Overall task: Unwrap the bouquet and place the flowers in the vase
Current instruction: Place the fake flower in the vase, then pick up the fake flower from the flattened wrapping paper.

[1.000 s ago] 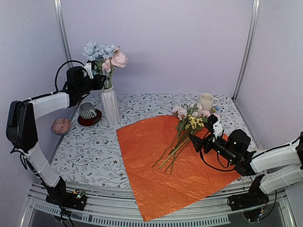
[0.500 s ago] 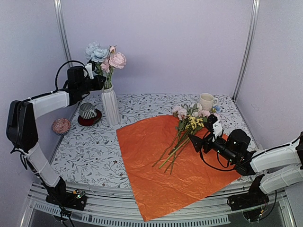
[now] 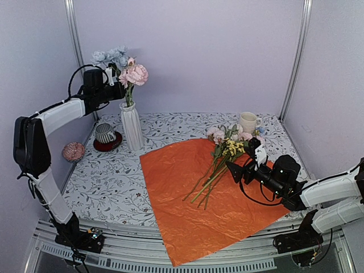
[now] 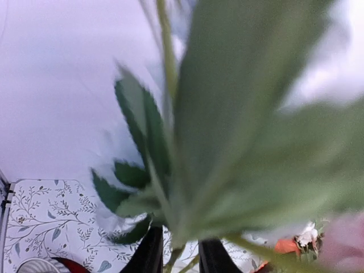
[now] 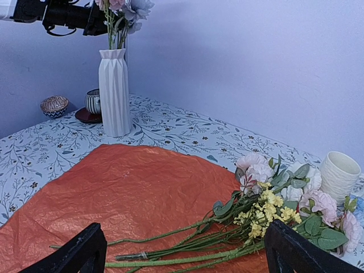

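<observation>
**Over the vase at far left: flowers gripped, stems down at the rim**

Far left on the floral-print table (image 3: 108,182): white ribbed vase (image 3: 131,126), upright, just right of a striped cup (image 3: 104,133) on a red saucer (image 3: 98,147). Directly above the flared rim, pink and blue flowers (image 3: 135,74), blooms high, green stems running straight down to the mouth. Left gripper (image 4: 181,253) reaching in from the left, closed to a narrow gap on those stems just above the vase. From the left wrist view, two thin stems between the dark fingers (image 4: 149,256), blurred leaves filling most of the frame.

Right of centre: orange paper (image 3: 187,199), spread flat and crinkled, near corner hanging past the near table edge. On its far right part, remaining flowers (image 3: 227,145) lying loose, with pink blooms, small yellow ones and green leaves at the far end, and long stems fanning toward the near left. Cream mug (image 3: 248,121) just beyond the blooms, far right.

Right gripper (image 5: 186,230) low over the paper, just right of the loose stems, jaws spread wide, nothing held.

Small patterned bowl (image 3: 73,151) by the left table edge, left of the saucer.
</observation>
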Controlling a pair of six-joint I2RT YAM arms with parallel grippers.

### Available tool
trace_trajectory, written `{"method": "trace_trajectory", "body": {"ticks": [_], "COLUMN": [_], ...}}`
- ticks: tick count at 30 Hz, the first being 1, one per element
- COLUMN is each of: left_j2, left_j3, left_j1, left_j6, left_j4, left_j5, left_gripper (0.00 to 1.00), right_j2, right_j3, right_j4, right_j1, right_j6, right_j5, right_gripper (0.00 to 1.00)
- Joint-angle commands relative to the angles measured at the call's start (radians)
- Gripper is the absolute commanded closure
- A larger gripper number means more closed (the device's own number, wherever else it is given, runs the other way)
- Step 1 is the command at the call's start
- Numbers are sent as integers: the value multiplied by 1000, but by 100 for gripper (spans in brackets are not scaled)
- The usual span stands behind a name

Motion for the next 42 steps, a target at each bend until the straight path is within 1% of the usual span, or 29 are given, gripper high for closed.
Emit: {"method": "trace_trajectory", "body": {"ticks": [1,9,13,16,21,28,36,39,42], "left_j2": [11,-1,-17,-60,-131,-245,-439,-518,-593], "left_j3": [69,73,48,-13,-139,-296,-506,-562,-605], "left_j1": [-7,-18,-22,-22,-21,-21,-21,-21,-20], "left_j6": [-18,-37,-46,-60,-75,-82,-91,-82,-86], "left_j4": [-44,-68,-92,-80,-35,-16,-28,-71,-139], "left_j5": [19,75,64,37,-3,-58,-69,-77,-65], "left_gripper": [77,72,72,70,52,40,34,31,29], "right_j2": [8,13,12,10,10,11,19,23,26], "right_j3": [27,31,33,33,33,35,41,48,75], "right_j4": [-6,-11,-14,-16,-17,-22,-29,-39,-84], "right_j1": [-3,-3,-3,-4,-4,-4,-3,-3,-4], "right_j6": [-8,-11,-9,-9,-8,-5,5,16,50], "right_j5": [-21,-31,-33,-33,-36,-33,-30,-19,8], "right_gripper": [1,1,1,1,1,1,1,1,1]}}
